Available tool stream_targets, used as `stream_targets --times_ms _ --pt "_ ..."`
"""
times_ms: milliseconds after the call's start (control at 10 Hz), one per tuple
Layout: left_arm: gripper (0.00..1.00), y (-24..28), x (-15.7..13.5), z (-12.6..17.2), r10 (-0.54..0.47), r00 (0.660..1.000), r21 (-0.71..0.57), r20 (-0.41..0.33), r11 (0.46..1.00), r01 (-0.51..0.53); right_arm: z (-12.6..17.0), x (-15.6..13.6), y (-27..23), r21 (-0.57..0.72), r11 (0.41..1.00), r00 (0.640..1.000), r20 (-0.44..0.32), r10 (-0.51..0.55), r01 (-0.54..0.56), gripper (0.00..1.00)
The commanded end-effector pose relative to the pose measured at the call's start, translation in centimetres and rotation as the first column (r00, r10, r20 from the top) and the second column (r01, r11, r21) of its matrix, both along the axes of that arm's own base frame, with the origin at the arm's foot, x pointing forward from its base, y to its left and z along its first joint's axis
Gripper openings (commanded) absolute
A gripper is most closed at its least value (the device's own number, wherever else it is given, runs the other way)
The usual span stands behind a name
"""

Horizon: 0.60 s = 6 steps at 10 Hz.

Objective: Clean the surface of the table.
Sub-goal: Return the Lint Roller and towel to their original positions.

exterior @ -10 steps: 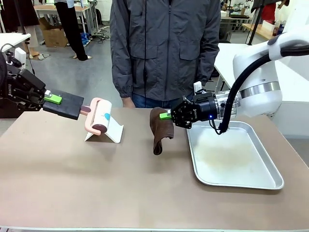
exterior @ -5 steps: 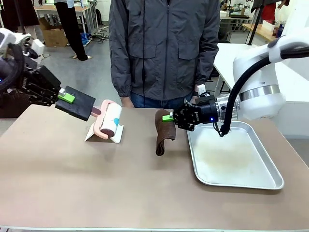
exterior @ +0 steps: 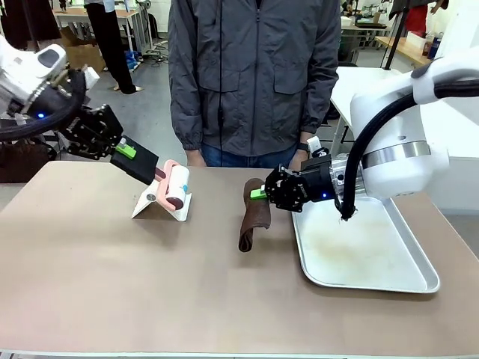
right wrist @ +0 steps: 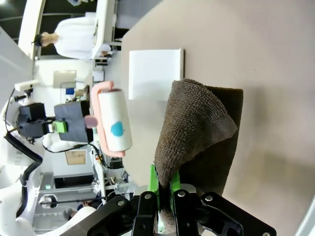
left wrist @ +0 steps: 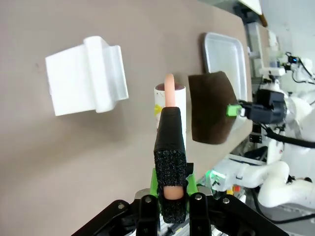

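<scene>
My left fingers (exterior: pixel 127 150) are clamped tight on the black foam-wrapped handle (exterior: pixel 141 161) of a lint roller (exterior: pixel 177 187). In my left wrist view the handle (left wrist: pixel 170 157) runs straight up from between the green pads toward twelve o'clock, with the white roll (left wrist: pixel 171 105) at its far end. In the front view the roller sits tilted at about ten o'clock from the middle of the worktop (exterior: pixel 150 284), just over its white stand (exterior: pixel 162 206); I cannot tell whether roll and stand touch. The stand (left wrist: pixel 87 76) lies at about eleven o'clock from the handle in the left wrist view, resting on the tan surface.

My right fingers (exterior: pixel 259 194) are pinched shut on the upper edge of a brown cloth (exterior: pixel 253 215). The cloth hangs down from the grip, and its lower end hangs free above the worktop at roughly one o'clock from the middle. In my right wrist view the cloth (right wrist: pixel 197 132) rises from between my pads, folded over, with the roller (right wrist: pixel 114 123) and my other arm off at nine o'clock.

A metal tray (exterior: pixel 419 277) sits on the worktop at three o'clock, just beside the cloth. A person in a grey jacket (exterior: pixel 254 75) stands at twelve o'clock, at the far edge.
</scene>
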State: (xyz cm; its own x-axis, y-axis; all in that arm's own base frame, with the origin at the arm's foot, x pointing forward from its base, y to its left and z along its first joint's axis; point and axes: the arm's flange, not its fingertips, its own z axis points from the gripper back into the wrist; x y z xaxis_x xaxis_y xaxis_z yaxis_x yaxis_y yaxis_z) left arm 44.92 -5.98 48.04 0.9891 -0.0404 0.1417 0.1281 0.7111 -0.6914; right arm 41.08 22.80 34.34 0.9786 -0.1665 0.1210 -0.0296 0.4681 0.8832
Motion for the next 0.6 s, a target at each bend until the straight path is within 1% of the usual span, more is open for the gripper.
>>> stream_targets --times_ms 0,300,400,500 --pt "0.22 -1.8 2.4 -0.1 0.039 0.998 0.071 -0.057 0.997 -0.035 -1.3 0.7 0.9 0.008 1.000 0.999 0.054 0.000 0.000 0.10" --pt "0.22 -3.7 5.7 -0.6 0.060 0.994 0.167 -0.092 0.985 -0.044 -1.5 0.8 1.0 0.015 1.000 0.997 0.071 0.011 -0.012 0.10" --pt "0.22 -4.1 6.7 -0.8 0.032 0.995 0.189 -0.096 0.982 -0.013 -1.6 0.7 1.0 0.033 0.999 0.997 0.073 0.017 -0.020 0.10" --pt "0.22 -4.5 7.5 -1.3 -0.015 0.995 0.202 -0.098 0.979 0.035 -1.5 0.6 1.1 0.077 0.996 0.998 0.056 0.041 -0.045 0.10"
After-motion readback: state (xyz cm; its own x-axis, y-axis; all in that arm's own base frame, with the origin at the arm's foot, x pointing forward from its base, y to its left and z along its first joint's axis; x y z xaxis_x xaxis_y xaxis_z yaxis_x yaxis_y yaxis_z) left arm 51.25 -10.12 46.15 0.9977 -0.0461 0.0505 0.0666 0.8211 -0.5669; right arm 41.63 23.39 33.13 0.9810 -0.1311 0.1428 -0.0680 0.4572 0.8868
